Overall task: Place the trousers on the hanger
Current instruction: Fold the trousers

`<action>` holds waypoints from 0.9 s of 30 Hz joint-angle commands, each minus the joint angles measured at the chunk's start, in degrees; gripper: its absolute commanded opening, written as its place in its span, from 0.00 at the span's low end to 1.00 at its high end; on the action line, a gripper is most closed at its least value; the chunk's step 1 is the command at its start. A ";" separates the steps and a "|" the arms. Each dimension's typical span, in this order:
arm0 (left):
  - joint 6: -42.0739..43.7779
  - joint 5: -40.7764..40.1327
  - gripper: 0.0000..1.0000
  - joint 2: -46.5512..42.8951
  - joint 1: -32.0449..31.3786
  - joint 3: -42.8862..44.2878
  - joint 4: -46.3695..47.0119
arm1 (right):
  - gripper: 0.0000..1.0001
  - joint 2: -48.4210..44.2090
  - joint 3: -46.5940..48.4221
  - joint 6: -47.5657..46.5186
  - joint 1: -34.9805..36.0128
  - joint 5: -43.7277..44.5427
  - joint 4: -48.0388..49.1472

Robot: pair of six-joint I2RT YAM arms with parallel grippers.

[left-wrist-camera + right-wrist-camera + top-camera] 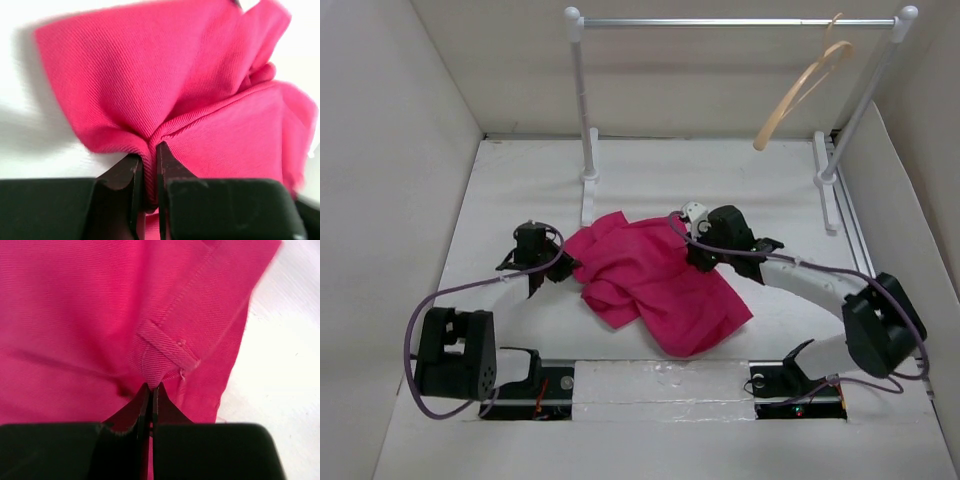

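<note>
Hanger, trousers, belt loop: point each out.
hanger [794,97], top external view, middle of its curved wooden arm.
trousers [655,285], top external view, centre of the crumpled cloth.
belt loop [167,347], right wrist view, middle of the strap.

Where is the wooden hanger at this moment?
In the top view, the hanger hangs from the clothes rail at the far right, near its right post, apart from the trousers.

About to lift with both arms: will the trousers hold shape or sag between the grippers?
Likely floppy: the trousers lie crumpled in soft folds, so they should sag between the left gripper and right gripper. Probably light: thin woven cloth. Slipping seems possible, since each pinch takes only a small fold.
</note>
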 commanded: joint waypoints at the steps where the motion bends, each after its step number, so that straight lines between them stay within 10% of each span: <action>1: 5.43 -9.60 0.00 -8.91 2.08 9.25 -10.09 | 0.00 -11.13 8.01 -2.33 7.78 1.09 -10.42; 6: 10.52 -21.64 0.00 -18.91 3.83 27.13 -23.61 | 0.00 -16.51 22.91 -1.45 19.37 2.75 -27.72; 15: 20.46 -20.87 0.00 -10.70 6.13 66.15 -35.04 | 0.00 -6.40 84.72 -1.63 27.41 14.34 -48.92; 16: 21.07 -18.59 0.00 -9.54 6.13 67.86 -35.05 | 0.00 -7.71 84.21 0.29 25.21 15.06 -48.49; 20: 22.74 -6.21 0.54 -2.08 1.74 69.63 -35.22 | 0.00 -18.86 61.59 5.31 7.65 10.86 -42.88; 27: 24.67 2.00 0.88 4.09 1.03 53.12 -30.30 | 0.00 -29.78 19.46 6.46 -27.42 10.31 -32.15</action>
